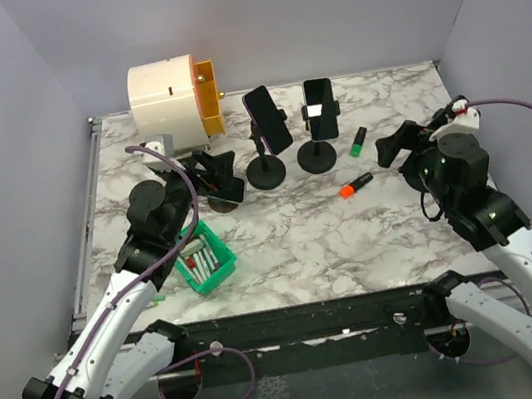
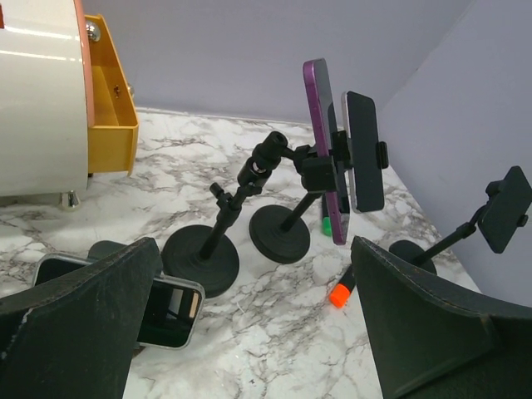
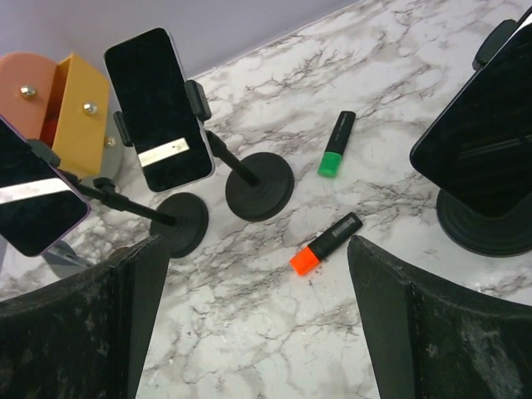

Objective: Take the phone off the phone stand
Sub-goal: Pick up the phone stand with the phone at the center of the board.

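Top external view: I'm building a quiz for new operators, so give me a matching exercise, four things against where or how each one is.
Things:
1 purple phone
2 orange-capped marker
3 green basket
4 left gripper

States:
a open, holding nothing
b clamped in a stand
c lying flat on the marble table
d at the near left, small items inside

Pairs: 1-b, 2-c, 3-d, 4-a
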Controlling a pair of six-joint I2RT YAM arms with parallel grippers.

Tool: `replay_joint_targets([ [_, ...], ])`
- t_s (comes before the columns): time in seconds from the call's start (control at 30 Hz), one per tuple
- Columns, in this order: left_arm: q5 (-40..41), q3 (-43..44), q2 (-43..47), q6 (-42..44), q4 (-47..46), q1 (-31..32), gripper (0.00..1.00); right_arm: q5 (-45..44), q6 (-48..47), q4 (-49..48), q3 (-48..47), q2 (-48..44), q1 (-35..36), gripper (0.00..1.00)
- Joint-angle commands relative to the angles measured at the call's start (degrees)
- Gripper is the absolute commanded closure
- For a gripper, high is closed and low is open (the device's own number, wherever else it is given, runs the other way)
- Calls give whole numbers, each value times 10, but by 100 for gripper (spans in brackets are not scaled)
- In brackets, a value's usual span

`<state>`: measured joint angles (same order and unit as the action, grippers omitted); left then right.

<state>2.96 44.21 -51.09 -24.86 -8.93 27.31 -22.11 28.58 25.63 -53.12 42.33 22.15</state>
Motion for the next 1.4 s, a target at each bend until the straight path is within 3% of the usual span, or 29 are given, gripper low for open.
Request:
replay_joint_targets([
  [0.0,0,-7,15,0,-11,10,1,72,43,-25,12,7,-28,7],
  [0.2,6,-7,14,2,-7,25,1,187,86,-44,76,-4,-128,6],
  [0.33,11,-6,14,2,-4,37,1,171,94,-20,113,-34,-141,0],
  [0.5,5,-6,14,0,-6,39,1,182,116,-4,156,-35,-163,1],
  [0.83,16,-11,6,1,-8,51,1,185,186,-60,231,-78,-198,5],
  [1.03,-2,-12,-9,-21,-12,51,2,150,221,-169,332,-240,-199,4],
  [1.13,-11,-15,-15,-32,-18,51,2,113,227,-148,331,-291,-199,2],
  [1.37,-17,-16,-19,-38,-18,55,3,124,209,-163,288,-223,-199,3],
])
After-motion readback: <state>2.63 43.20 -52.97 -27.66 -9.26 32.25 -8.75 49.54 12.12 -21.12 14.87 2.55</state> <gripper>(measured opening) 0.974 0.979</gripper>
